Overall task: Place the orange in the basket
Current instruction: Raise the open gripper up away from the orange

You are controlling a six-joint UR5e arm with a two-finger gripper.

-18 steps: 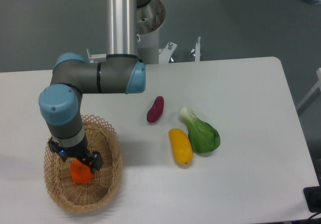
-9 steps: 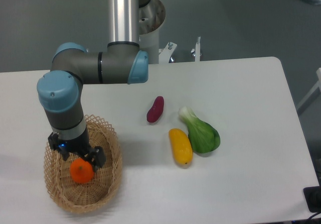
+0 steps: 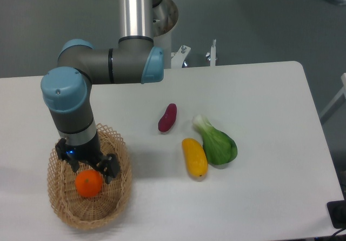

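1. The orange (image 3: 89, 183) sits inside the basket (image 3: 120, 196), near the middle of the floor, its whole top face in view.
2. My gripper (image 3: 90, 166) hangs well above and behind the orange. One dark finger (image 3: 112, 168) shows to the orange's right; the other is in view too, above and to its left. The jaws look spread wider than the fruit, with a gap visible at the right finger, so I read them as released and not clamping.
3. Key relation: the orange lies directly below and slightly toward the camera from my fingertips. It is round, so no long axis matters.
4. Judgement: the placing looks done; what remains is moving the arm away.
5. Risk: little, as my fingers are already well above the rim and the fruit.
6. Well apart on the table (image 3: 259, 89): purple vegetable (image 3: 167, 117), yellow fruit (image 3: 194, 157), green leafy one (image 3: 217, 142).
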